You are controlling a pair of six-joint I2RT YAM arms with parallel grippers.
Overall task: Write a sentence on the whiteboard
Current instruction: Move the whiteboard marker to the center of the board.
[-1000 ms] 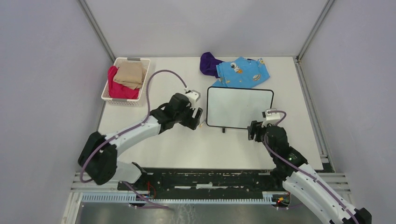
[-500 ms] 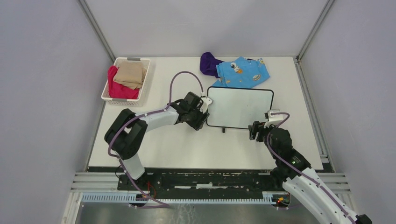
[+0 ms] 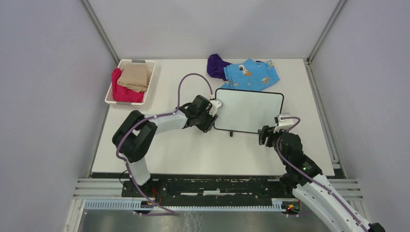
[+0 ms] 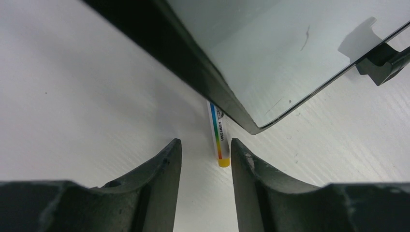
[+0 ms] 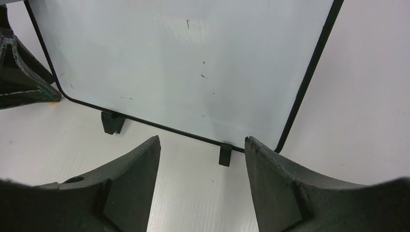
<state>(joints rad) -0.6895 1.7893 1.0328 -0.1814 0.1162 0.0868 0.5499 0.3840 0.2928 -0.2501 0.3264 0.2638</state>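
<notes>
- We are seeing the whiteboard (image 3: 248,111) lying flat on the table (image 3: 193,150), right of the middle, with its two black feet (image 5: 112,123) sitting along its near edge.
- Its face is showing white, with only a few small dark specks.
- The left gripper (image 4: 203,147) is hovering at the whiteboard's near left corner, its jaws standing partly open and gripping nothing.
- A marker (image 4: 217,133) with a rainbow stripe is lying on the table there. Its yellow end is showing in the gap just beside the right-hand finger (image 4: 251,169), and its other end is disappearing under the whiteboard's corner.
- The right gripper (image 5: 200,145) is facing the whiteboard's near right corner, its jaws standing wide open and holding nothing. One foot is showing in the gap between them.
- We cannot tell whether the left gripper is touching the table.
- A white basket (image 3: 151,79) is sitting at the far left, holding a red cloth (image 3: 123,92) and a beige cloth (image 3: 135,76).
- A blue cloth (image 3: 254,75) and a purple cloth (image 3: 216,65) are lying just beyond the whiteboard's far edge.
</notes>
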